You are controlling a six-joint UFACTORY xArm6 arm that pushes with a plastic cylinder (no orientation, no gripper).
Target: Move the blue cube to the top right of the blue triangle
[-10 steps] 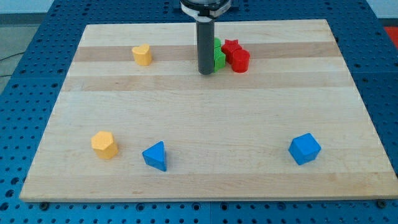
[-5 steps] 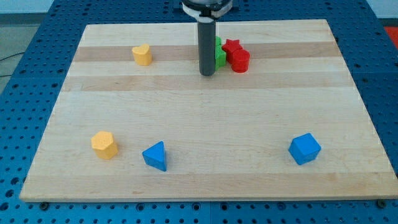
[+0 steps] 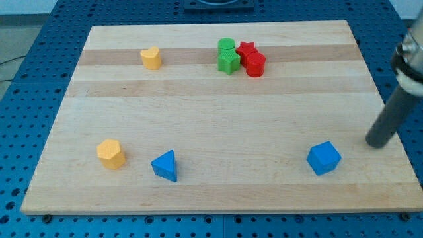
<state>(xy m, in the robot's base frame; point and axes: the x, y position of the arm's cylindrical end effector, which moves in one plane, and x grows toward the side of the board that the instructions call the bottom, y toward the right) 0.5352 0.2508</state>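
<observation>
The blue cube (image 3: 324, 158) sits near the board's bottom right. The blue triangle (image 3: 165, 165) sits at the bottom, left of centre, far to the cube's left. My tip (image 3: 377, 143) is at the view's right, just right of and slightly above the blue cube, with a gap between them. The rod leans up towards the view's right edge.
A yellow hexagonal block (image 3: 111, 153) lies left of the blue triangle. A yellow heart (image 3: 151, 58) sits at the top left. Two green blocks (image 3: 227, 55) and two red blocks (image 3: 252, 59) cluster at the top centre. The wooden board (image 3: 211, 99) rests on a blue perforated table.
The rod has left the green and red cluster at the top centre and moved to the view's right, beside the blue cube. No block has moved.
</observation>
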